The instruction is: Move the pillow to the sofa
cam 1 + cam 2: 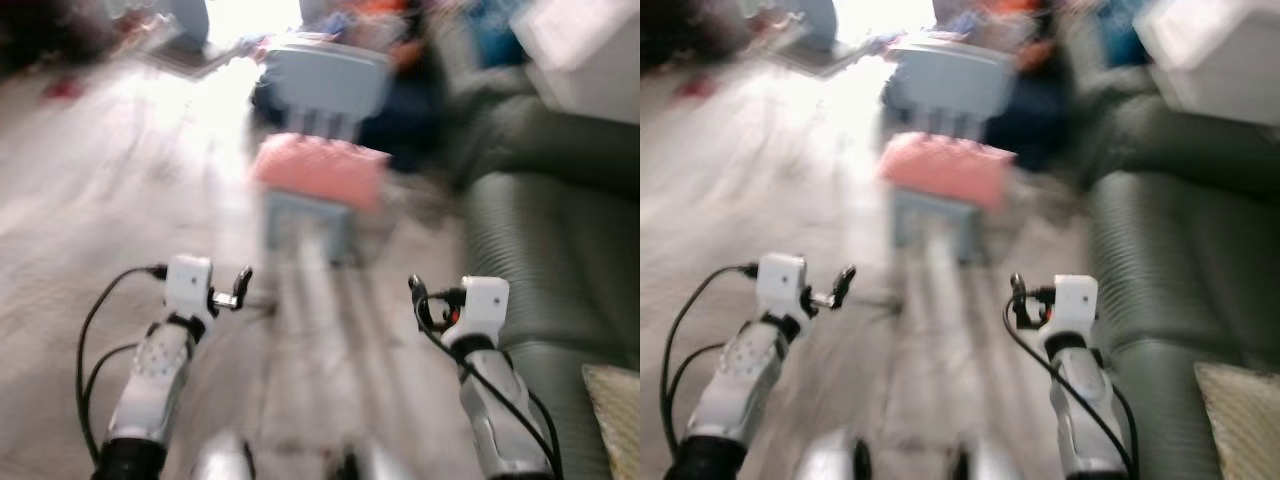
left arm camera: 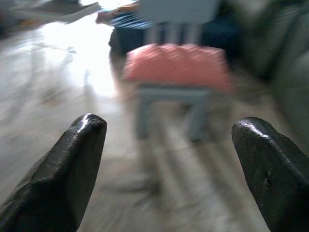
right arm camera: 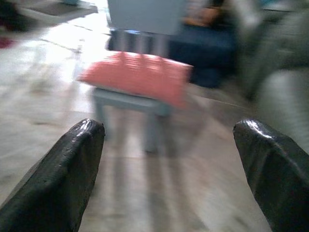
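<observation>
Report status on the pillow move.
Left gripper and right gripper open, raised ahead, holding nothing. Pink pillow on the pale blue chair, untouched. Sofa to the right. Views blurred.

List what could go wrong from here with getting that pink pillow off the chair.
The views are blurred, so aim may be off. The pillow lies on a light chair that a bump might shove. Both the left gripper and right gripper are open and short of it.
</observation>
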Tool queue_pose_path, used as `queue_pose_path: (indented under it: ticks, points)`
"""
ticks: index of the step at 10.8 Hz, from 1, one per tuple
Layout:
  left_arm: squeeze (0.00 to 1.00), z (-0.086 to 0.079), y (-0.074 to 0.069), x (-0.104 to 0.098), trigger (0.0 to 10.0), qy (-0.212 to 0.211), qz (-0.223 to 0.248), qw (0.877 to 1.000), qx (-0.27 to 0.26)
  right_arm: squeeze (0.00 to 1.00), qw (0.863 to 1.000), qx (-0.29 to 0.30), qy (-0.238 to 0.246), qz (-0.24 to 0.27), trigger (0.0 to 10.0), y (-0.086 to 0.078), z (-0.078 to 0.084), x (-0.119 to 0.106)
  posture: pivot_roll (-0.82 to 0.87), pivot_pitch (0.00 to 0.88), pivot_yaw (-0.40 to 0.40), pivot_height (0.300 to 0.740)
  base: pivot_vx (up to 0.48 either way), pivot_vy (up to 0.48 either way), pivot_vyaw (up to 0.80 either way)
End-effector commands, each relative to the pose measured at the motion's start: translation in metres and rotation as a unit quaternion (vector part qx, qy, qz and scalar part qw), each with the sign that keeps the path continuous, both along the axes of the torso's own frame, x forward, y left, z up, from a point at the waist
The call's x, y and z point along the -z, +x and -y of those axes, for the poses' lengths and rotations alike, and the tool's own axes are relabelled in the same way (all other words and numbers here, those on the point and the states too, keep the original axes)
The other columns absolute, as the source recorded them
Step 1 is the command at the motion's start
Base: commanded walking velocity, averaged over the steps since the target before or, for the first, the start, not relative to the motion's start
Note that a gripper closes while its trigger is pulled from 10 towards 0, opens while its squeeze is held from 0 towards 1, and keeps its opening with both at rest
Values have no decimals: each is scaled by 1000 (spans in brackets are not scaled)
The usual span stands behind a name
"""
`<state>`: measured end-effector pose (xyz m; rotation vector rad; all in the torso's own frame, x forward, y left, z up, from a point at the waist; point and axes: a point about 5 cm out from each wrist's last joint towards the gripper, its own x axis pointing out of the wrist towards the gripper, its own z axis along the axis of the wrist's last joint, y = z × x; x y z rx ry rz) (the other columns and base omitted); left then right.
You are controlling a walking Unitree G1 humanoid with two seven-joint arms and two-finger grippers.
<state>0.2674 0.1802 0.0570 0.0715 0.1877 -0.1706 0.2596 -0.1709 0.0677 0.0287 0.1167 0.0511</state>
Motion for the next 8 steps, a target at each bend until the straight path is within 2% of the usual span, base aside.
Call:
queue_pose_path:
  ticks: [1,8]
  points:
    - [0,3,1,0,10000,-2,-2,1000,4,0,1000,10,0,-8,10000,-5,5,3,-83,110,-40,740,0,0,0]
    - [0,0,8,-1,10000,5,-2,1000,7,0,1000,11,1,-9,10000,-5,4,2,-84,112,-54,740,0,0,0]
